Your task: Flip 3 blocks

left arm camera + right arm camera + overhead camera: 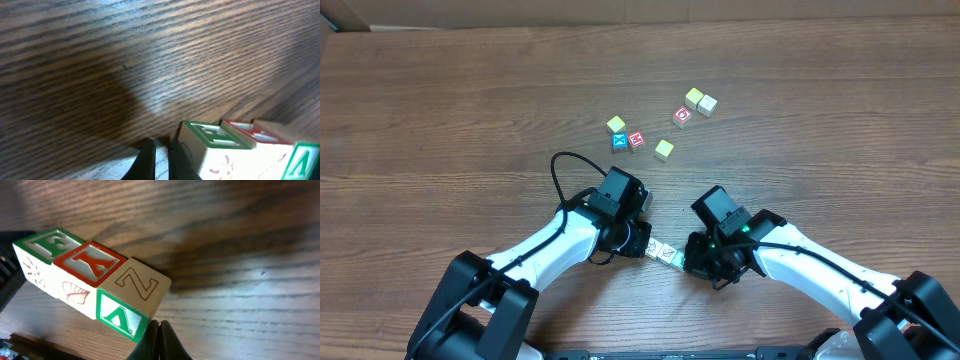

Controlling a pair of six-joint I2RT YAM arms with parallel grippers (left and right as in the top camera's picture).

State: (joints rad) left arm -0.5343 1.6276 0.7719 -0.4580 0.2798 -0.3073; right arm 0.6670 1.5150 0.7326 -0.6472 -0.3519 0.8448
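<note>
**Row of three blocks and the two closed grippers.** The three blocks lie face to face in one short row on the table. The row's long axis runs from the left gripper to the right gripper. Each gripper stands just beside one end of the row, fingers clenched on nothing; whether they touch it cannot be told. Neither arm is nearer. Loose cubes lie well apart, beyond the row.
</note>
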